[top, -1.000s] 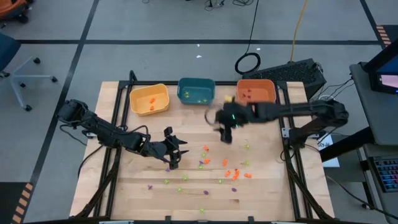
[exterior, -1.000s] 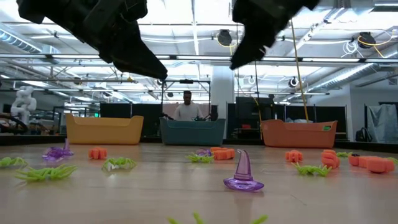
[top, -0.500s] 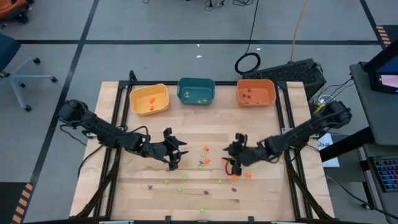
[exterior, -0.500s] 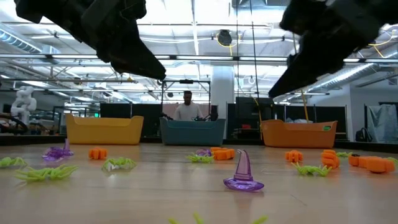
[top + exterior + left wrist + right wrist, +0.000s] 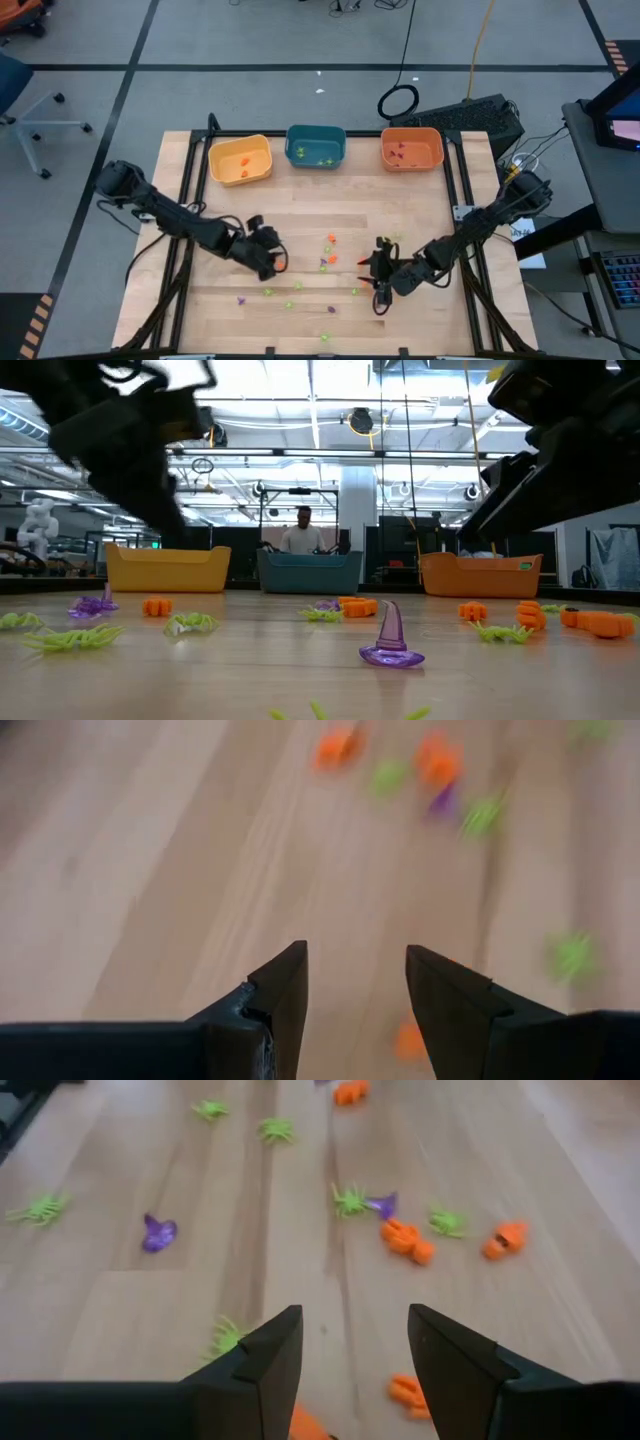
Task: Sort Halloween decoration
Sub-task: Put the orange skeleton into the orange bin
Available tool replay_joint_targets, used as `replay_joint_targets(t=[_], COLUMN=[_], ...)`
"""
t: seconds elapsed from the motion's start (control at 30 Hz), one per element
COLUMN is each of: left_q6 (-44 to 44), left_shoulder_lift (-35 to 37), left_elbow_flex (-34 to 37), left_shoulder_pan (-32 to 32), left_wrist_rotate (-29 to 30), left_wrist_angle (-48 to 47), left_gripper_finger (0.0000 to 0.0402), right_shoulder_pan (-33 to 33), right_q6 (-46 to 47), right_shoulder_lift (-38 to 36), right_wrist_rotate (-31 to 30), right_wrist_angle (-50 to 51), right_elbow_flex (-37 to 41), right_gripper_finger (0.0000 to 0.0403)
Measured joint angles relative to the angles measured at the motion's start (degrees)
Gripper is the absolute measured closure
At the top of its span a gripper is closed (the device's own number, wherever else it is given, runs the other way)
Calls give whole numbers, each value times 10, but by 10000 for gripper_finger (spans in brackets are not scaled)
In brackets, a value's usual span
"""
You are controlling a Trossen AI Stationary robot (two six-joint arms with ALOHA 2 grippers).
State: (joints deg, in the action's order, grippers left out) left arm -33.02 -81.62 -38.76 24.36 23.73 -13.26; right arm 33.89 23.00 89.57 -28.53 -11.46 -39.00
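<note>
The Halloween decoration is many tiny orange, light-green and purple trinkets lying loose on the wooden table [image 5: 200, 300], mostly around its middle [image 5: 330, 262]. The low view shows a purple witch hat [image 5: 390, 640] standing on its brim. My left gripper [image 5: 268, 260] hovers open to the left of the scatter, tipped down, with an orange piece between its fingers [image 5: 355, 960]. My right gripper [image 5: 378, 274] hovers open over the right part of the scatter. Ahead of its fingers [image 5: 350, 1325] lie green spiders [image 5: 348, 1200], an orange piece [image 5: 407, 1240] and a purple hat [image 5: 158, 1232].
Three bins stand in a row at the far edge: yellow [image 5: 241, 160], teal [image 5: 316, 146] and orange [image 5: 411, 149], each with a few trinkets inside. A person stands in the room behind the teal bin [image 5: 302, 532]. Bare wood lies along the table's left side and in front of the bins.
My right gripper has swung from beside the far bins toward the near edge and down, and now hangs low over the trinkets at right. My left gripper has tipped further down and sunk a little toward the table's left. No trinket has moved.
</note>
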Motion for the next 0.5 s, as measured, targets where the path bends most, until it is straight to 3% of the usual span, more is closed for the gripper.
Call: replay_joint_targets(t=[0.13,0.5], left_q6=[-83,-98], left_shoulder_lift=[5,5], left_elbow_flex=[-3,-4], left_shoulder_pan=[25,75], left_wrist_rotate=[1,22], left_wrist_angle=[-85,-54], left_gripper_finger=[233,233], right_shoulder_pan=[-2,0], right_q6=[-15,28], right_shoulder_lift=[1,1], right_wrist_rotate=[0,0], right_wrist_angle=[-27,-43], right_elbow_flex=[-1,-1], right_gripper_finger=[232,232])
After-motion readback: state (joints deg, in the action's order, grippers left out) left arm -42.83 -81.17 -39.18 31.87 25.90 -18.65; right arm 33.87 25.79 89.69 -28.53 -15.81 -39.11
